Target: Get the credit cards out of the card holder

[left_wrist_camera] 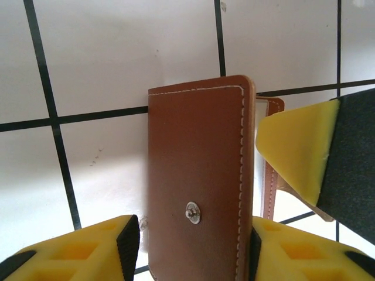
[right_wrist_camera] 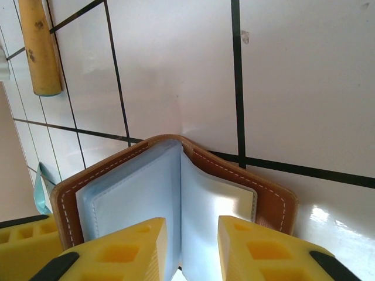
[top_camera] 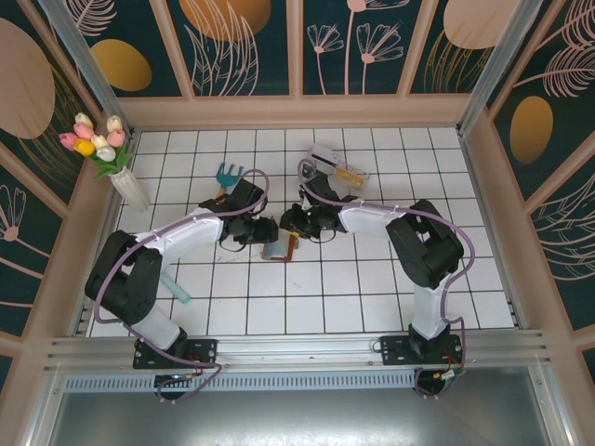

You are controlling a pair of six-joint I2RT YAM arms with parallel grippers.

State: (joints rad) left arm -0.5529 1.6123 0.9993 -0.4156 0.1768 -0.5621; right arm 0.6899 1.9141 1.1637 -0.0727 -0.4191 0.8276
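The tabletop [top_camera: 372, 288] is white tile ruled with black lines, boxed in by peach-framed walls [top_camera: 246, 46] of dark teal leaf pattern. A vase of tulips [top_camera: 110, 158] stands in the far left corner. A teal-headed garden fork [top_camera: 228, 174] and a clear plastic box [top_camera: 339, 167] lie further back.

From above, the card holder [top_camera: 281, 247] sits near the middle, where the two arms meet. The left gripper [top_camera: 263, 232] is on its left and the right gripper [top_camera: 290, 225] is just beside it.

The left wrist camera gives the holder's brown stitched outer cover with its metal stud. The cover stands between the left gripper's fingers [left_wrist_camera: 76, 252], which sit moderately apart with a sliver of gap on one side.

The right wrist camera gives the inside. Blue-grey pockets are spread open and a pale yellowish credit card [right_wrist_camera: 225, 205] is tucked in one. The right gripper's fingers [right_wrist_camera: 117, 252] are narrowly parted astride the middle leaf, not pinching it. A wooden handle [right_wrist_camera: 40, 47] lies beyond.
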